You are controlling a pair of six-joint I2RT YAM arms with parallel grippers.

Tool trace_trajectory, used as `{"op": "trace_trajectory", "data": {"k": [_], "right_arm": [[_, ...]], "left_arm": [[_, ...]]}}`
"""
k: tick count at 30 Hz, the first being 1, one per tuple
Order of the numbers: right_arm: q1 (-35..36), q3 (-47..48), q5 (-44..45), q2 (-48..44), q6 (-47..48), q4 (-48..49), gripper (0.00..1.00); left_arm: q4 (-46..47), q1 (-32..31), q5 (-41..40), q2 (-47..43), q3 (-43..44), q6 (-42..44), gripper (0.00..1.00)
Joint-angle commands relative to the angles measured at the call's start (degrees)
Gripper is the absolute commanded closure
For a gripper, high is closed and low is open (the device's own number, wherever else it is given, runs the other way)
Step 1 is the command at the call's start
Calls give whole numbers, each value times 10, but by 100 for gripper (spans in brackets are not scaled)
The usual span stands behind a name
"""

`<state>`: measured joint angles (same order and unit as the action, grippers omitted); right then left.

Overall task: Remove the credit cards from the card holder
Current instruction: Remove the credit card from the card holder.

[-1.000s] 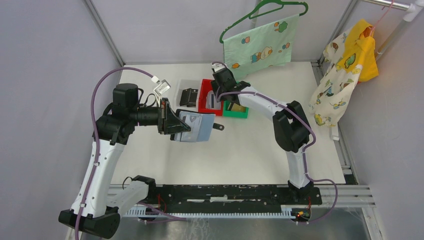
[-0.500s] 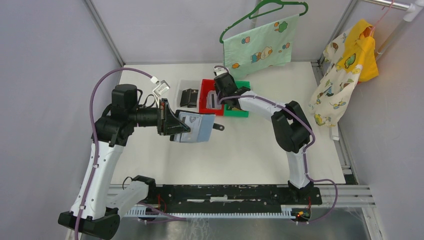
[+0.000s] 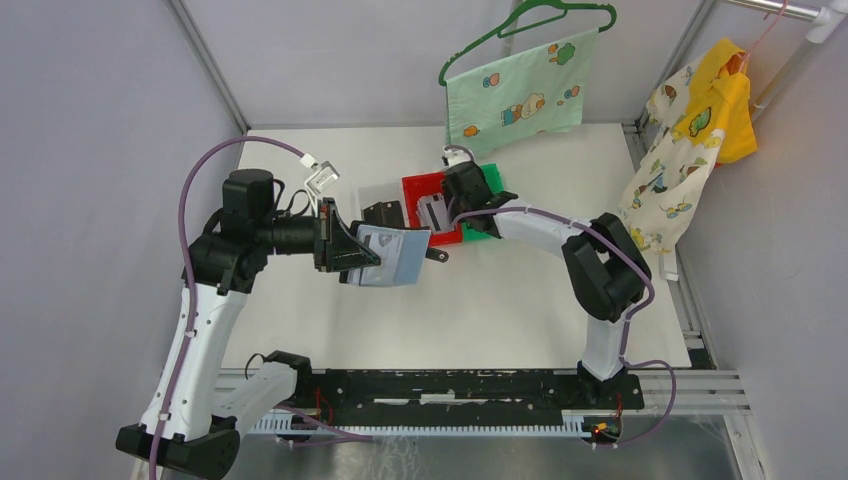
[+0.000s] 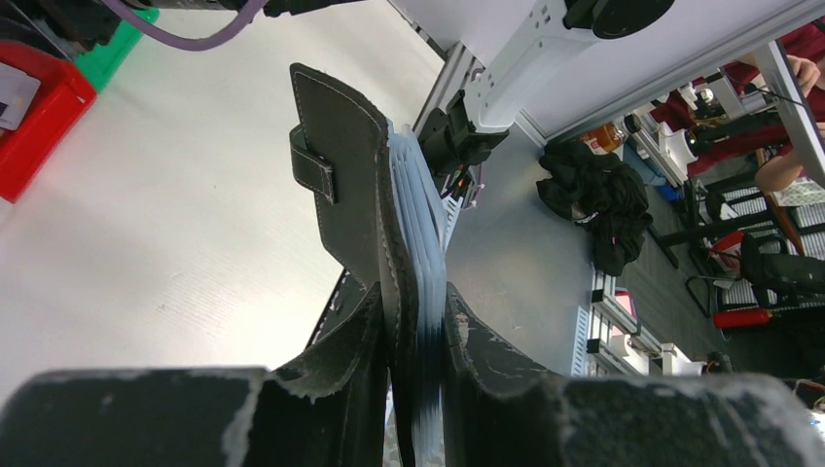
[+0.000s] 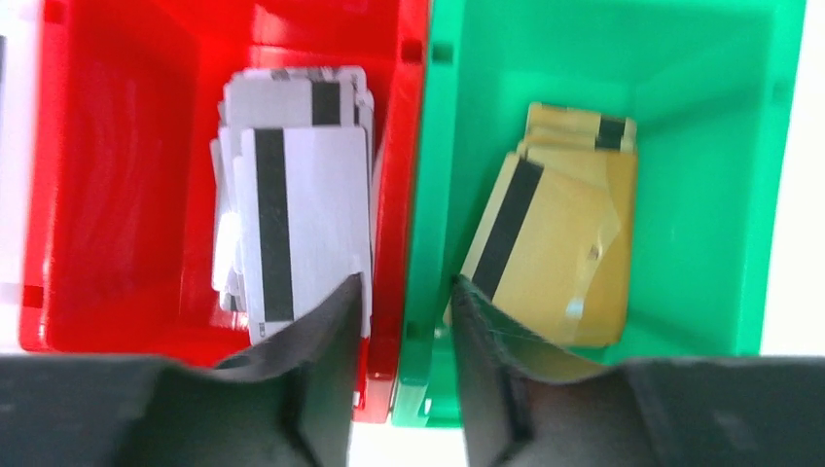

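left jaws: the left gripper [image 4: 413, 304] is clamped on the fold end of the card holder [image 4: 342, 165]; one pad presses the cover, the other the exposed pale blue leaves.
right jaws: the right gripper [image 5: 404, 292] has its fingers a little apart, in line with the joined walls of the 2 bins. No card is between them. Whether they pinch those walls I cannot tell.
card holder, place: held off the table, just left of and nearer the arm bases than the red bin [image 5: 58, 195]. The snap tab points toward that bin.
holder contents: the leaves look thick in the left wrist view. A pale rectangle shows on the open face in the top view; it is probably 1 card or more, count unreadable.
credit cards, out: a whitish stack [image 5: 302, 204] lies inside the red bin. A tan-gold stack [image 5: 555, 253] lies in the green bin [image 5: 773, 146], which touches the red bin on its right side.
right arm, place: directly above the red bin's right wall.
step in hand (judgement): between extractions, with the drop-off done and the right hand empty.
next move calls for (judgement): the right arm lifts clear of the red bin and travels left to the holder. The jaws line up edge-on with 1 exposed card edge and pull along the pocket while the left grip holds firm.
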<state>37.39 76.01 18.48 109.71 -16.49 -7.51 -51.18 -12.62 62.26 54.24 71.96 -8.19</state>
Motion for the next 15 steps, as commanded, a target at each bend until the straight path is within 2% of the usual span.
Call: {"op": "trace_trajectory", "data": {"k": [1, 8, 12, 15], "right_arm": [[1, -32, -17, -46, -10, -28, 51], [0, -24, -108, -171, 9, -53, 21], [-1, -42, -181, -244, 44, -70, 15], [-4, -63, -283, -301, 66, -68, 12]], "left_arm": [[2, 1, 39, -9, 20, 31, 98], [-21, 2, 64, -10, 20, 54, 98], [-31, 1, 85, -14, 17, 66, 98], [-52, 1, 122, -12, 17, 85, 98]]}}
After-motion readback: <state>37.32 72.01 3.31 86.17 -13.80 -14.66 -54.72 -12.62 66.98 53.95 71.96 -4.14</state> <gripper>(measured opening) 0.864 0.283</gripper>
